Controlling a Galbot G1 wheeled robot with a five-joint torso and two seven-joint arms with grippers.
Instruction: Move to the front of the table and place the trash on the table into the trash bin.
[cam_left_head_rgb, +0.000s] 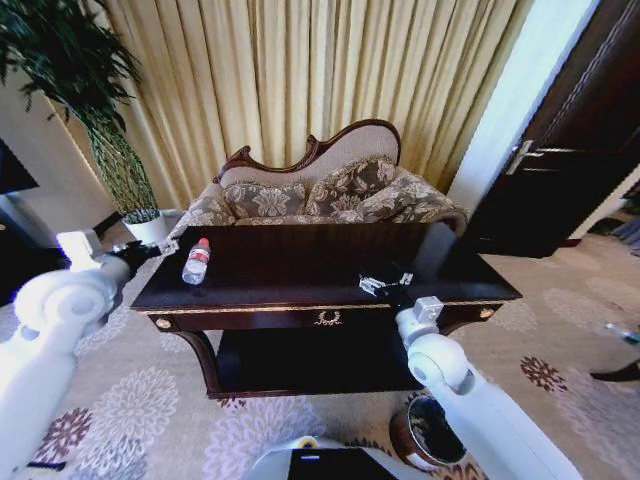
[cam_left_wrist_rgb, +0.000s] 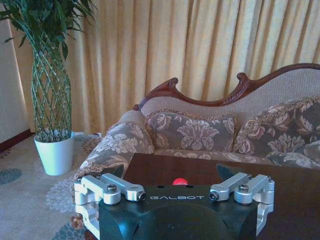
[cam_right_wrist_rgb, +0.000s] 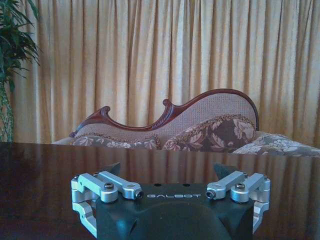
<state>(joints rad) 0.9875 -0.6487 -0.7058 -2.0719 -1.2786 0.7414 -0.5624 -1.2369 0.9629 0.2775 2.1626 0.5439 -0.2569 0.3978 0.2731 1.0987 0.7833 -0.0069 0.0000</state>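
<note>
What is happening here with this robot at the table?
The robot stands before the dark glossy wooden table. Its left pincer is open at the table's left end, beside the small clear plastic bottle with a red cap, not touching it. Its right pincer is open, low over the tabletop. The round dark-brown trash bin waits on the floor.

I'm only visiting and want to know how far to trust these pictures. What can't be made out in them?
- Clear plastic bottle with red cap: in the left wrist view only its cap peeks over the left tool.
- Round dark-brown trash bin: in the head view, partly covered by the white right arm.
- Right tool: nothing lies between its open fingers.
</note>
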